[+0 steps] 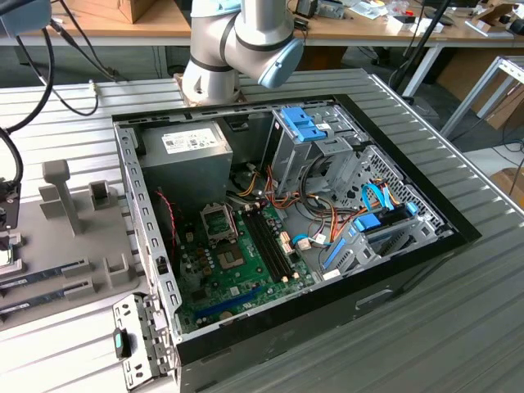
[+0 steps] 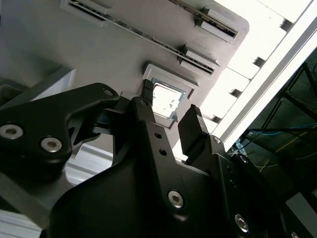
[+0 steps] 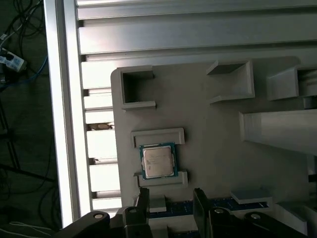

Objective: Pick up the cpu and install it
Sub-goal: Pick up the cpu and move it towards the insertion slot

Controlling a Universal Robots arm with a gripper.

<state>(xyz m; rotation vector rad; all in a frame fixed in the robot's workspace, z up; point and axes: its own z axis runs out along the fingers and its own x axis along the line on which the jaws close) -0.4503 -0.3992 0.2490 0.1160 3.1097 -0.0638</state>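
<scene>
Over the gray tray (image 3: 208, 148), gripper (image 2: 170, 111) hangs w/ fingers (image 3: 143, 198) spread apart and nothing between them: released, empty. Cpu (image 3: 158, 161) lies flat just beyond the fingertips in both wrist views, untouched, silver lid up, green rim showing. It sits in its nest on the tray, between two low raised ledges at opposite edges. RAM sticks (image 1: 45, 272) lie in long slots on the same tray; other pockets & a tall block stand further off. Tray rests on a ribbed aluminium table (image 1: 65, 115). Exterior view: arm (image 1: 237, 41) shows at the far side of an open PC case (image 1: 286, 327), which lies on its side to the exterior view's right of the tray, apart from it. Inside: green mobo (image 1: 237, 282) w/ black-framed socket (image 1: 219, 221), PSU (image 1: 184, 160), blue drive brackets (image 1: 304, 124) & cable bundles.
</scene>
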